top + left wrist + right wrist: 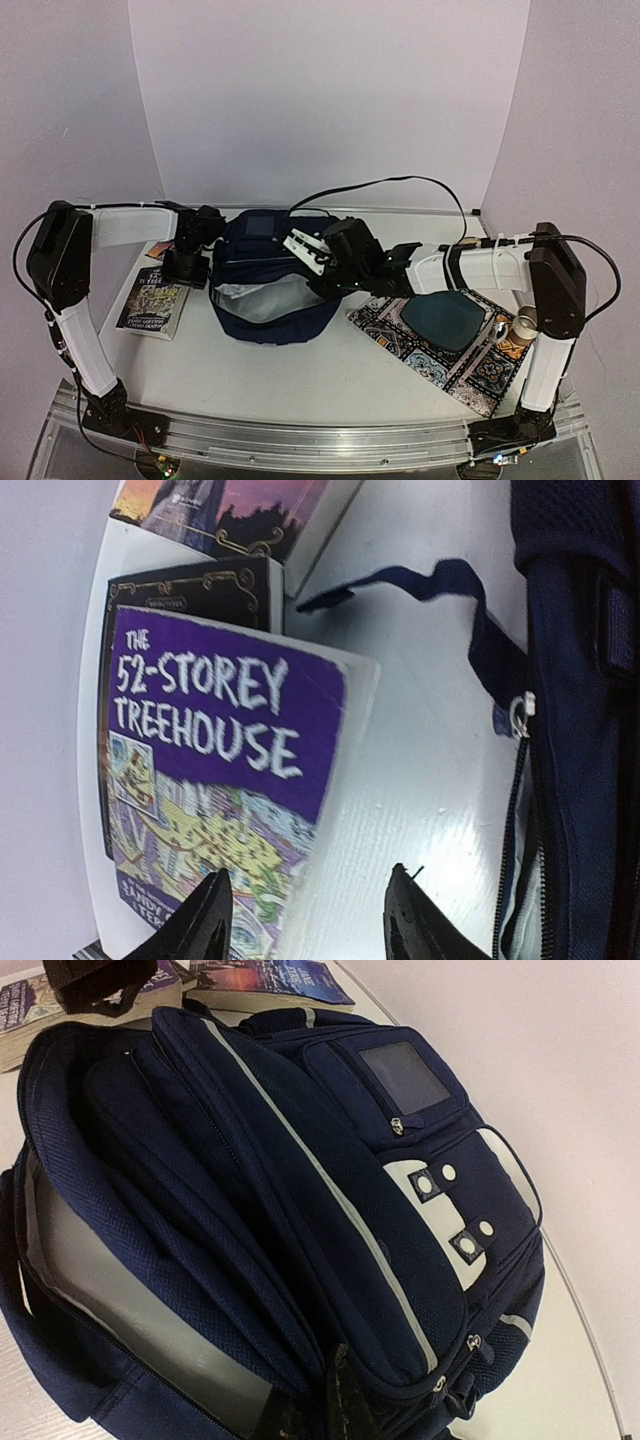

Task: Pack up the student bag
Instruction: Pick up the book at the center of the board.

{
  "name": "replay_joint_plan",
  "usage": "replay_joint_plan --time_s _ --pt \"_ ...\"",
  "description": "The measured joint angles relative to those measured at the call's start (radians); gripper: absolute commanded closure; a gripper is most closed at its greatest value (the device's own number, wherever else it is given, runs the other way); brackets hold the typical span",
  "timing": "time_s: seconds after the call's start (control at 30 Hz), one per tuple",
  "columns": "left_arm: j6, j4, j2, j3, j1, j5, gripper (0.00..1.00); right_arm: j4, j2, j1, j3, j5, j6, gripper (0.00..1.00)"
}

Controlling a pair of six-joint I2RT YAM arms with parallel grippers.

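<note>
Packing looks unstarted: bag [270,322] at frame centre gapes, only grey lining visible inside, right gripper [318,282] pinched closed on its rim, left gripper [305,920] spread wide over books [152,300] at left, none loaded yet.

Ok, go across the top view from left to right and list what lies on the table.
books → student bag → patterned mat → small tan cylinder

White table [300,370] under student bag [240,268], books [152,296], patterned mat [482,376]
</note>
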Motion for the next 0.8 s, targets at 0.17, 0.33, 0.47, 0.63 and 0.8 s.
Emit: replay_joint_plan --time_s 0.17,0.33,0.47,0.63,0.8 --pt "-0.051 0.0 0.003 -0.029 -0.081 -0.076 0.35 0.0 0.0 0.0 0.0 -0.001 0.008 1.0" --pt "-0.111 0.006 0.05 -0.05 -0.112 -0.205 0.33 0.0 0.0 0.0 -0.001 -0.004 0.016 1.0" --pt "-0.147 0.007 0.133 -0.062 -0.105 -0.303 0.33 0.0 0.0 0.0 -0.005 -0.008 0.02 1.0" --pt "-0.169 0.009 0.219 -0.062 -0.104 -0.375 0.4 -0.012 0.0 0.0 -0.007 -0.014 0.02 1.0" --pt "-0.178 0.005 0.252 -0.061 -0.106 -0.411 0.61 -0.025 0.0 0.0 -0.007 -0.015 0.02 1.0"
